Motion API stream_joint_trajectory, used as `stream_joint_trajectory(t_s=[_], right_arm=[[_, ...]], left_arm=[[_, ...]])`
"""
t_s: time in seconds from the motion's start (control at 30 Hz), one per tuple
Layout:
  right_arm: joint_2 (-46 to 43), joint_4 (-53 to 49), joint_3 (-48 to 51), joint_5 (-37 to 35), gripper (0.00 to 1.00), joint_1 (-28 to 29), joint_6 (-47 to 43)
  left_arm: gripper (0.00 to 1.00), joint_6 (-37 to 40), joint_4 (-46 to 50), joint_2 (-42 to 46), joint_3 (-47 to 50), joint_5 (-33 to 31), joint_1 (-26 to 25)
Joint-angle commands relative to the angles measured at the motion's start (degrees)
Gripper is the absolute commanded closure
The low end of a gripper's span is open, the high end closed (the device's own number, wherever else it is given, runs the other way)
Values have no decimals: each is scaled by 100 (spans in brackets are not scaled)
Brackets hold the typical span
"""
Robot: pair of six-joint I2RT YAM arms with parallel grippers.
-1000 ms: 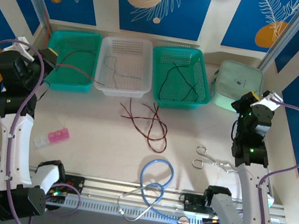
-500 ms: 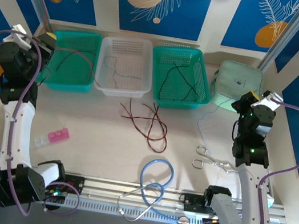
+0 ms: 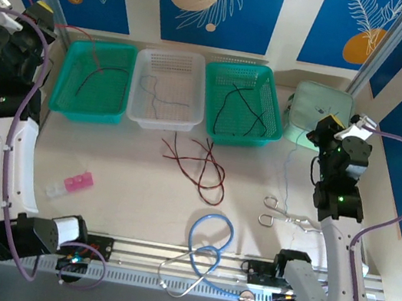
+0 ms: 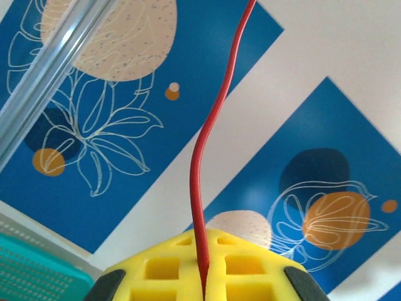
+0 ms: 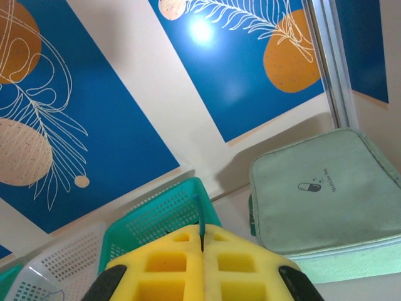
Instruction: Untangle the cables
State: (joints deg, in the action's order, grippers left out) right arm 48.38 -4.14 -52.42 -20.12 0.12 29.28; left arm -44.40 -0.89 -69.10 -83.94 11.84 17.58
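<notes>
1. While the left tool (image 4: 204,282) is clamped shut on a red cable (image 4: 207,144), that cable rises near-vertical out of the yellow pads (image 4: 163,269).
2. Top view: this tool is raised over the surface's (image 3: 126,176) far-left corner, and the red cable slants right and down into the left teal basket (image 3: 99,44).
3. Right tool (image 3: 319,134) is closed near the right edge. A faint purple-grey cable (image 3: 289,174) hangs from it, long axis far-to-near.
4. Dark-red cables (image 3: 209,171) are looped mid-surface, long axis far-to-near.
5. Black cable (image 3: 240,107) lies in the right teal basket (image 3: 239,135), grey cable (image 3: 156,96) in the white basket (image 3: 163,123).
</notes>
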Motion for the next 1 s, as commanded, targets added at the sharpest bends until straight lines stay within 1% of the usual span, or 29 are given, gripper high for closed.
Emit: stream_joint_trajectory(t_s=[0.0,0.1,0.17,0.3,0.37,0.43,0.5,0.67,0.7,0.77,0.8,0.87,0.97], right_arm=[[19,96,-190,212,100,48,151],[17,91,-248,366,100,114,199],[5,64,-286,423,100,169,218],[-10,-30,-349,501,100,307,193],[-34,-61,-365,488,100,383,166],[-80,-55,-373,449,100,461,157],[-109,-53,-389,414,100,520,161],[-79,-112,-496,415,100,680,82],[-73,-138,-529,401,100,702,55],[-82,-185,-573,381,100,748,18],[-80,-212,-607,386,100,766,8],[-105,-272,-670,400,100,804,1],[-111,-293,-745,408,100,918,-31]], left_arm=[[100,558,286,-427,151,-211,-36],[100,880,-123,-885,722,-204,-36],[100,1030,-192,-1275,854,-63,-36],[100,1283,607,-2090,516,335,-105],[100,1405,1041,-2425,345,417,-178],[100,1637,1769,-2811,-24,407,-244],[100,1771,2305,-3149,-310,402,-272],[100,2020,3326,-4005,-1065,394,-298],[100,2130,3566,-4172,-1274,266,-320],[100,2371,3679,-4331,-1373,-132,-381],[100,2430,3658,-4404,-1383,-234,-395],[100,2512,3765,-4621,-1512,-247,-401],[100,2524,4131,-5087,-1909,-37,-428]])
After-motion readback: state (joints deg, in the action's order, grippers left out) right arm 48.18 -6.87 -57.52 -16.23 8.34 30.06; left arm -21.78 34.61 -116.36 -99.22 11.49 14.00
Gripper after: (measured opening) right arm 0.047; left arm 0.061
